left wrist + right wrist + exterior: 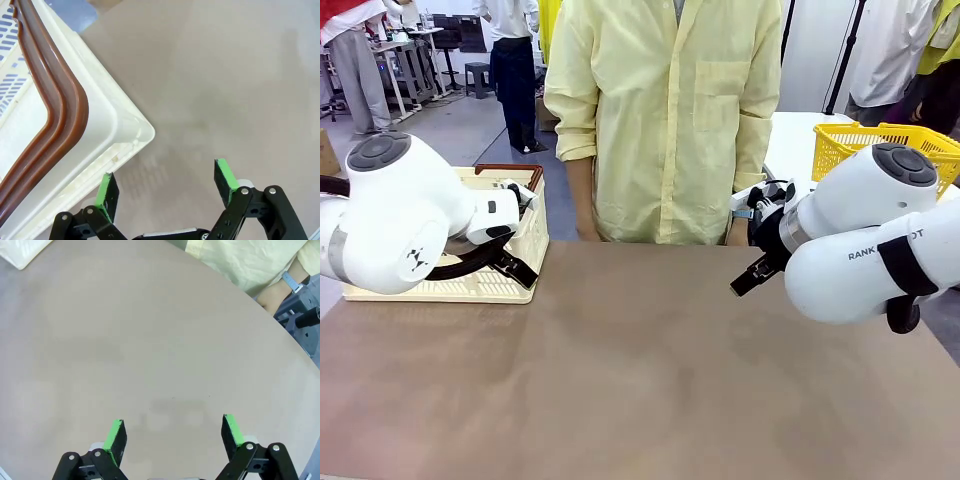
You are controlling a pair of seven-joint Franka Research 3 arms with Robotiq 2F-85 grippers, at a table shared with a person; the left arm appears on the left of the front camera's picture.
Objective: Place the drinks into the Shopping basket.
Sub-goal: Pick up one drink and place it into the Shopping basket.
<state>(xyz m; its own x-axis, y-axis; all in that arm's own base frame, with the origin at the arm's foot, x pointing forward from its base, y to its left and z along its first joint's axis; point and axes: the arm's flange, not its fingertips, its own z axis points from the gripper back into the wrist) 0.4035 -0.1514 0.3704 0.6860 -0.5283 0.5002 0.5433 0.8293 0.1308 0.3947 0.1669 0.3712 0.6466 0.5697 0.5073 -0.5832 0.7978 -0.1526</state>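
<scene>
The Shopping basket (525,240), cream-white with a dark red-brown rim, stands at the table's far left, partly hidden behind my left arm. Its corner and handle (60,115) sit close in the left wrist view. My left gripper (165,179) hangs open just beside that corner, over bare table, with nothing between its green pads. My right gripper (173,426) is open and empty too, above the tan tabletop on the right (752,277). The drinks are out of view.
A person in a pale yellow coat (670,120) stands at the far edge, one wrist (280,290) near the table. A bright yellow mesh basket (850,145) sits behind my right arm. The brown tabletop (640,370) spreads wide between the arms.
</scene>
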